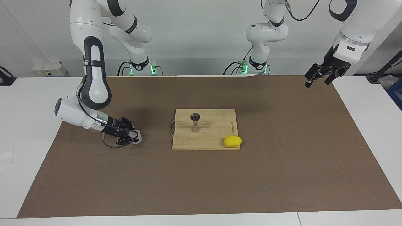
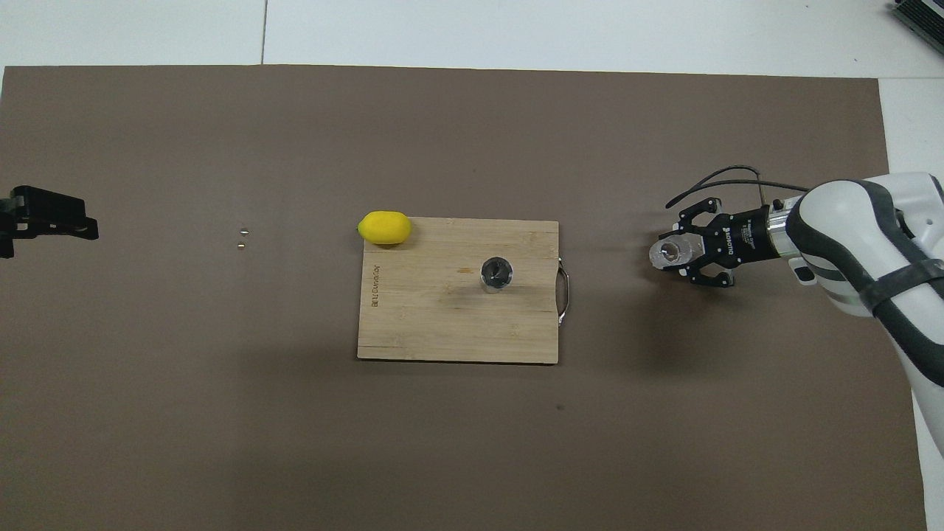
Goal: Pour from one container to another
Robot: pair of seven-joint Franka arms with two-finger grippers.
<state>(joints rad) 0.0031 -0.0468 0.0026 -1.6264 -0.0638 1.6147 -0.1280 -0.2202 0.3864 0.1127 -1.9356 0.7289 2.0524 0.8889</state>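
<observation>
The right gripper [image 1: 133,137] is gripping the small clear glass [image 1: 136,137] low over the brown mat [image 1: 282,175], toward the right arm's end of the table and well apart from the wooden board [image 1: 216,138]. Its fingers are clamping the glass from the sides, and the glass is about upright, its mouth pointing up (whether anything is inside it is too hard to tell). The metal jigger [image 1: 195,122] is standing upright in the middle part of the board, with a lemon [image 1: 232,141] sitting at the board's corner toward the left arm's end, clear of the jigger.

The left gripper [image 1: 320,76] is waiting in the air over the mat's edge at the left arm's end; its fingers are wide open.

Judging from this, the glass is being set down beside the board. To do that well, the wrist should be keeping the glass upright, lowering it until its base is sitting flat on the mat, and only then letting go, so it is not rolling away.
</observation>
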